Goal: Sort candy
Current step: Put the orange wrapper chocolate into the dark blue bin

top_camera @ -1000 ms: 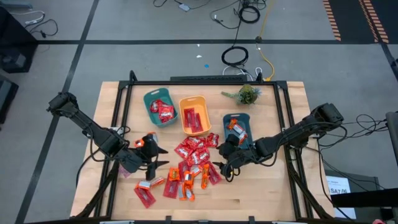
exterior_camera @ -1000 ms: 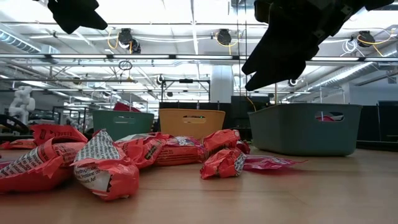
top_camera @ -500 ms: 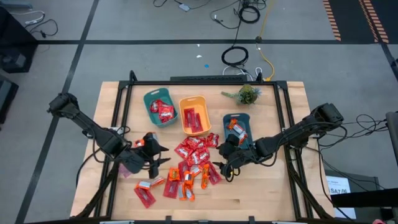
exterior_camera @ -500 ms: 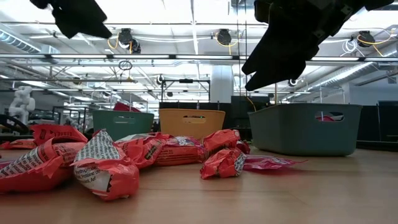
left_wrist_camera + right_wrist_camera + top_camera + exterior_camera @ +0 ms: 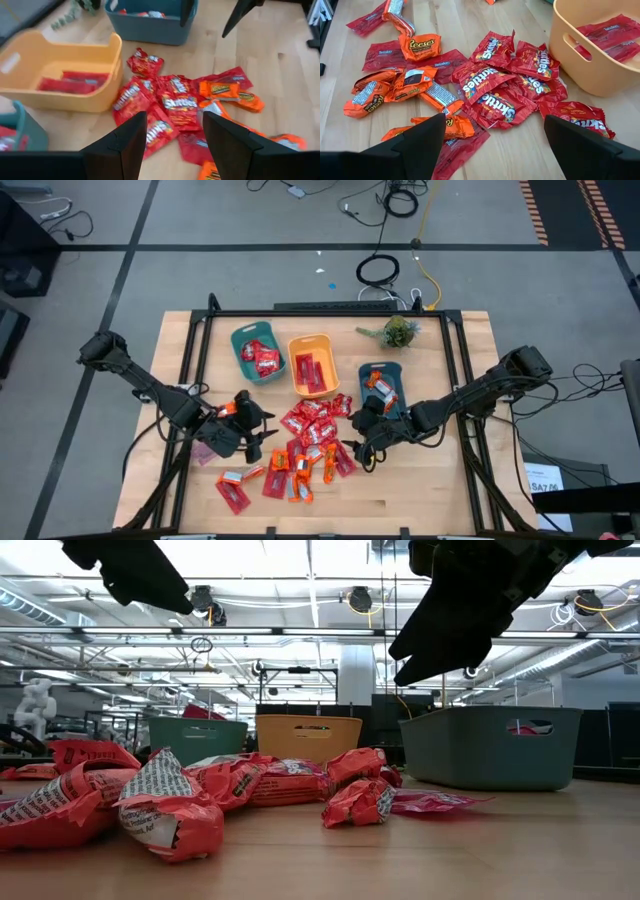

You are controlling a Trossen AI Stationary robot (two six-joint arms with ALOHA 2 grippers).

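Observation:
The candy [image 5: 310,442] is a loose pile of red and orange wrapped packets lying flat on the wooden table, seen close up in the right wrist view [image 5: 485,90] and the left wrist view [image 5: 175,102]. My left gripper [image 5: 262,432] hovers open just left of the pile, and in its own view [image 5: 175,145] there is nothing between its fingers. My right gripper [image 5: 352,436] hovers open at the pile's right side. Its fingers stand wide apart [image 5: 492,145] above the table, holding nothing. Both grippers hang well above the candy in the low view.
Three bins stand behind the pile, each with some candy in it: a teal bin [image 5: 257,352], an orange bin [image 5: 312,365] and another teal bin [image 5: 382,383]. A small green plant [image 5: 398,332] is at the far edge. A pale pink packet [image 5: 203,453] lies under the left arm.
My left gripper has turned a little and edged toward the candy pile, staying open. The right arm and the candy have kept still.

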